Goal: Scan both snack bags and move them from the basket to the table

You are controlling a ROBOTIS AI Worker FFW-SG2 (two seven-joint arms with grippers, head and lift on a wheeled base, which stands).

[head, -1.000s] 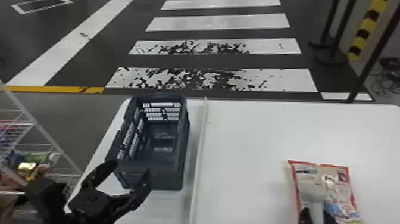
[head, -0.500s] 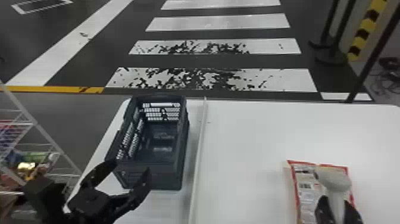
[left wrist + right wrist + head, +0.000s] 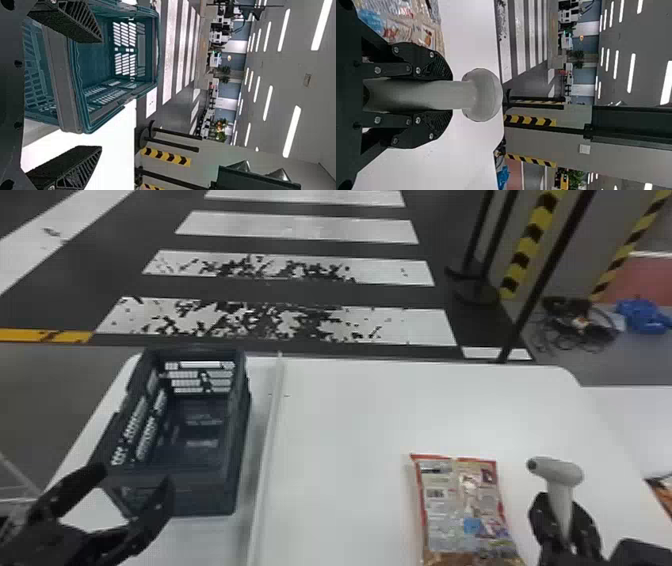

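My right gripper (image 3: 565,520) is shut on the grey scanner (image 3: 560,477), holding it upright just right of a snack bag. That snack bag (image 3: 462,505) lies flat on the white table, its printed face up. In the right wrist view my right gripper (image 3: 449,95) clamps the handle of the scanner (image 3: 482,95), with the snack bag (image 3: 411,23) beside it. My left gripper (image 3: 135,485) stands open at the near end of the dark basket (image 3: 240,430), whose visible inside holds no bag. The left wrist view has my left gripper (image 3: 99,95) with parted fingers by the basket (image 3: 65,79).
A white raised strip (image 3: 270,440) runs along the table (image 3: 360,430) between basket and bag. An orange-and-black item (image 3: 662,492) lies at the far right edge. Beyond the table stand dark posts (image 3: 547,270).
The scanner and my right gripper have moved right, off the snack bag, uncovering its print. The head view has shifted to the right. My left arm looks unmoved.
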